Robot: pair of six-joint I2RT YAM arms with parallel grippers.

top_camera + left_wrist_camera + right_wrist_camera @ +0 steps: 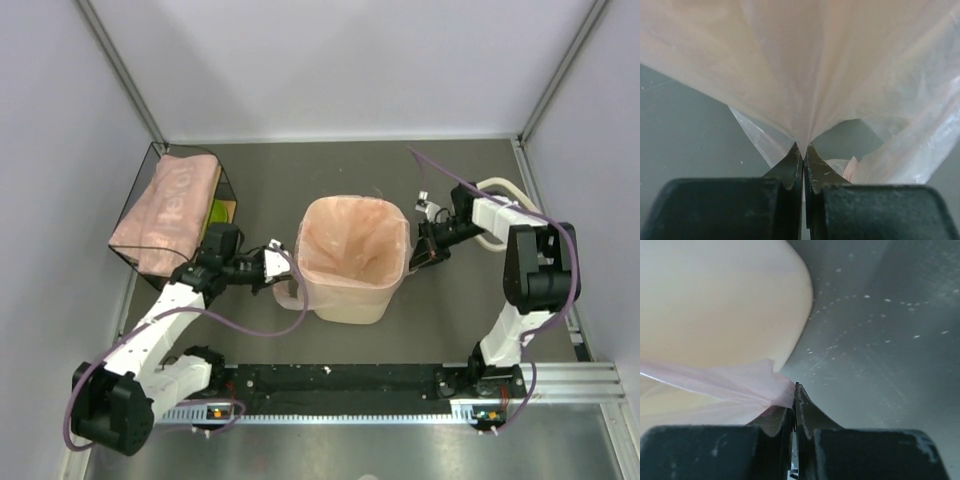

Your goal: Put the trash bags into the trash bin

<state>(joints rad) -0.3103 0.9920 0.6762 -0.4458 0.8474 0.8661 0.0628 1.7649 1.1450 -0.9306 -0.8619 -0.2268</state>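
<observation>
The cream trash bin point(350, 308) stands mid-table with a pale pink trash bag point(352, 245) spread open inside it and draped over its rim. At the bin's left side, my left gripper point(285, 268) is shut on the bag's film. In the left wrist view the film point(805, 65) fans out from the closed tips of that gripper point(803, 147). My right gripper point(415, 252) sits at the bin's right side, shut on the film too. The right wrist view shows pink film point(730, 382) pinched at that gripper's tips point(795, 387), beside the bin wall point(715, 300).
A dark wire-framed box point(228, 185) stands at the back left, with a folded stack of pink trash bags point(168, 210) lying on top of it. A cream ring lies behind the right arm. Grey walls enclose the table on three sides.
</observation>
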